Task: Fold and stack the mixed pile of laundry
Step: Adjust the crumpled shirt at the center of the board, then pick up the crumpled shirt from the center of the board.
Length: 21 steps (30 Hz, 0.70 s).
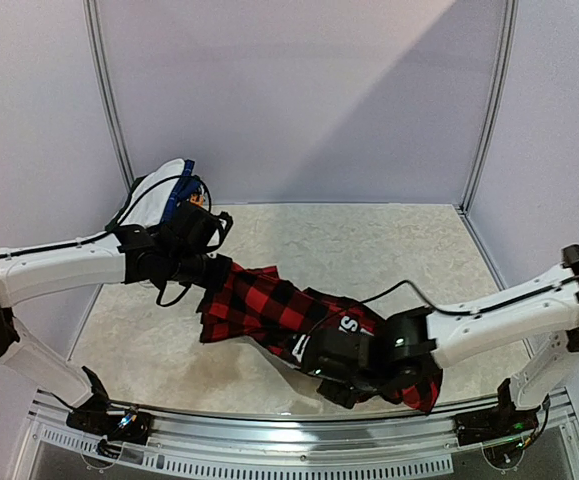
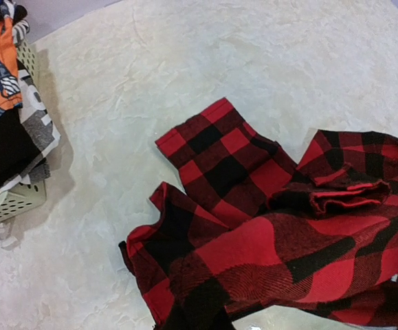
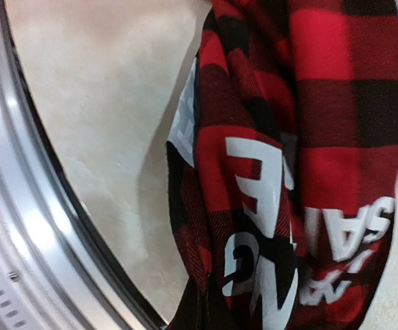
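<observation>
Right gripper (image 1: 341, 368) of mine is pressed together on one end of the red-and-black plaid shirt (image 1: 259, 305), the end farthest from the basket (image 2: 16, 199). My fingers show at the bottom edge of my right wrist view, where the cloth hangs close in front of the lens. Left gripper (image 1: 214, 272) is likewise closed, clamped on the shirt's other end, the end nearest the basket. The fingers show at the bottom edge of that wrist view too.

Between my two grips the shirt runs as a crumpled band across the table (image 1: 369, 240), slanting away from the basket toward the metal front rail (image 1: 299, 425). From my left wrist I see part of it lying rumpled on the tabletop, with one folded flap reaching out toward the basket but well apart from it.

White block lettering (image 3: 267, 227) is printed on the shirt near my right grip. It sits sideways and is creased. I make out what look like an E, a G, and the run S, A, I, but no whole word can be read. From above, only an A and an S show.

The rest of the laundry pile (image 2: 6, 103) sits heaped in the basket: orange, black and grey printed pieces in my left wrist view, white and blue cloth from above.
</observation>
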Available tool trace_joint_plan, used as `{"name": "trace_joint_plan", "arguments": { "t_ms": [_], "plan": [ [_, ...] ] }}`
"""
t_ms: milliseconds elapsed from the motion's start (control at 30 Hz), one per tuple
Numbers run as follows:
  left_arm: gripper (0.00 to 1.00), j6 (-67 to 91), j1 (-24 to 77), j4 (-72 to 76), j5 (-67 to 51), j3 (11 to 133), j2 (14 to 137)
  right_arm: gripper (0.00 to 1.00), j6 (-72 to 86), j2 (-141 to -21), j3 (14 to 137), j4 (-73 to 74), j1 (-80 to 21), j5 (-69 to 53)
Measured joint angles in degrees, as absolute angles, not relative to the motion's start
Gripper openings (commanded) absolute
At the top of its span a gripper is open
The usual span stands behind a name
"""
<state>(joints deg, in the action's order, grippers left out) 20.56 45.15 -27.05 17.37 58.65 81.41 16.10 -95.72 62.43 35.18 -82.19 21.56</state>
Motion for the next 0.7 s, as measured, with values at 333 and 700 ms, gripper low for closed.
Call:
{"name": "trace_joint_plan", "arguments": {
  "t_ms": [333, 700],
  "plan": [
    [0.00, 20.56, 40.10, -32.93, 21.45, 60.42, 76.03, 0.00, 15.40, -66.39, 62.41, 36.80, -82.19, 20.58],
    [0.00, 20.49, 36.91, -34.98, 21.15, 64.10, 81.87, 0.00, 20.18, -58.24, 60.27, 42.46, -79.85, 31.77]
  ]
}}
